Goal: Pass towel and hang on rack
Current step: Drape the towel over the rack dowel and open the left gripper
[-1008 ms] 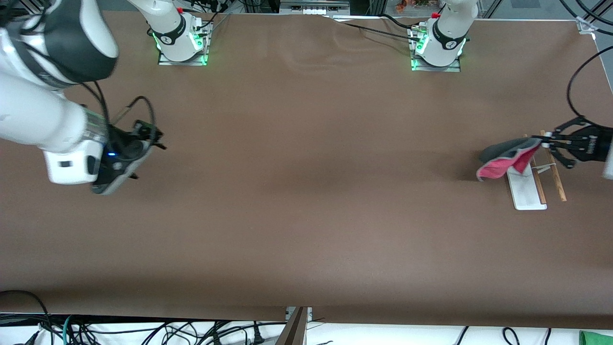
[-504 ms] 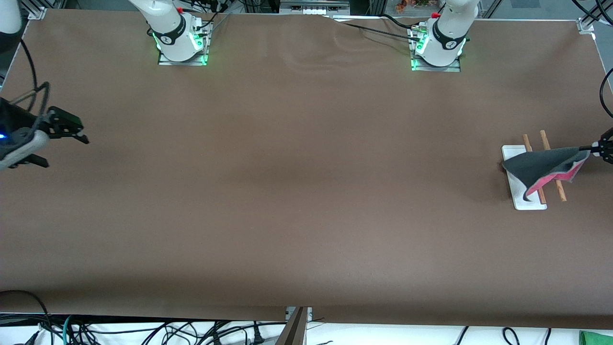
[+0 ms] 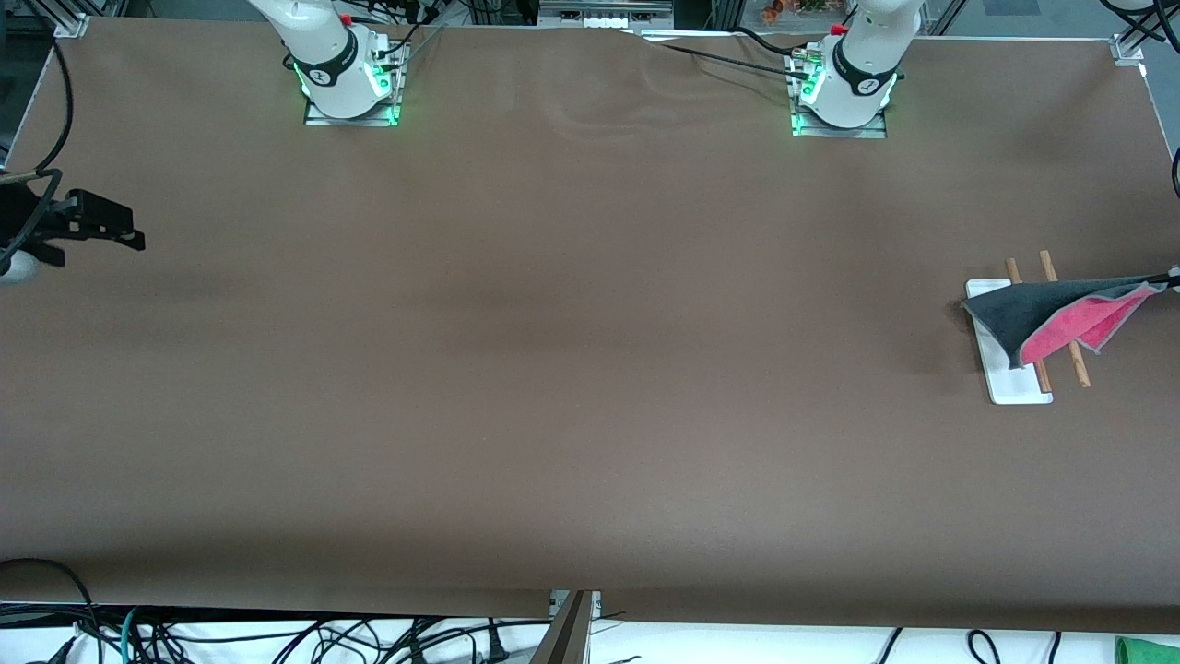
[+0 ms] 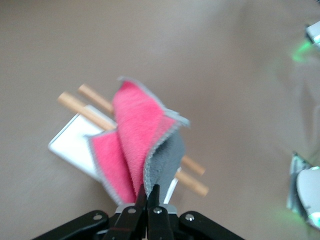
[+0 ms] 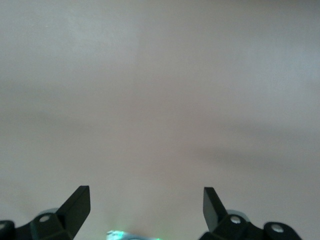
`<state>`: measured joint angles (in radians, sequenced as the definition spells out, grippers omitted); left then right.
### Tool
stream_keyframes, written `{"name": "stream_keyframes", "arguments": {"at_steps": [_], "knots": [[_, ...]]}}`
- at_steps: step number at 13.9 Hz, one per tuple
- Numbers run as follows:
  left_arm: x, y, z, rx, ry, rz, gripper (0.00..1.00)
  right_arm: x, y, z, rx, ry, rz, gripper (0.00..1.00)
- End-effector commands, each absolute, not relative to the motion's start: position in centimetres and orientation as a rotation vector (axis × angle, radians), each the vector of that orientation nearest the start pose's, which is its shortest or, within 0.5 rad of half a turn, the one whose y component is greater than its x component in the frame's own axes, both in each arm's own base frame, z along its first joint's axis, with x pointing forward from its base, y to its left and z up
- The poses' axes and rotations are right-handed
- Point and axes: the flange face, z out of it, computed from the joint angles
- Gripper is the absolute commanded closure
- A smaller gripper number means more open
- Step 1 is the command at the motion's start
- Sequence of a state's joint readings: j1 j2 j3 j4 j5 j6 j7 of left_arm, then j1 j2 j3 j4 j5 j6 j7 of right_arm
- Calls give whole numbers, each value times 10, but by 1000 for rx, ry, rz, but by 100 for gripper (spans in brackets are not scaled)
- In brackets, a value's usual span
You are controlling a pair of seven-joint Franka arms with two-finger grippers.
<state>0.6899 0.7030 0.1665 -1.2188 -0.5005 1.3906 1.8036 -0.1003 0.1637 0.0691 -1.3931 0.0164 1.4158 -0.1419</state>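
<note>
front view cuts off nearly all of the left gripper (image 3: 1173,275) at the picture's edge by the left arm's end of the counter (image 3: 590,369), so only a sliver of it shows there, pinching one corner of the towel (image 3: 1051,318). the left wrist view shows what that view cannot: the two fingers (image 4: 154,202) pressed together, clenched on the towel's corner, with the cloth hanging away from them in folds, pink-red face and dark grey face both turned out. there is one towel and one rack (image 3: 1009,373). the towel is stretched from the held corner down across the rack's two brown rods, draped over them, its low dark grey end over the rack's white base; the middle of both rods is hidden under the cloth, and only their ends stick out on either side. whether the cloth rests on the base cannot be told. the right gripper (image 3: 88,226) is also partly cut off, at the right arm's end of the counter, where it waits over bare brown surface, well apart from the rack. the right wrist view shows its two fingers (image 5: 75,205) spread wide with nothing between them, released, and only blank counter under them.
</note>
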Motion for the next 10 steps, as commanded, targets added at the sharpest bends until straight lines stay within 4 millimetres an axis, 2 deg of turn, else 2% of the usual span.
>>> {"name": "stream_keyframes", "arguments": {"at_steps": [1,5,6,7,10], "knots": [[510,475,314,2282,-1172,322,100,565,-9,610,-3109,-63,285,0],[512,484,291,2324,-1161,324,100,553,-6,611,-3105,26,382,0],[513,483,288,2325,-1158,321,65,553,-6,611,-3104,15,382,0],[513,484,285,2326,-1155,321,1,552,-7,612,-3106,17,380,0],[520,481,299,2346,-1166,328,0,537,-10,611,-3103,42,448,0]]}}
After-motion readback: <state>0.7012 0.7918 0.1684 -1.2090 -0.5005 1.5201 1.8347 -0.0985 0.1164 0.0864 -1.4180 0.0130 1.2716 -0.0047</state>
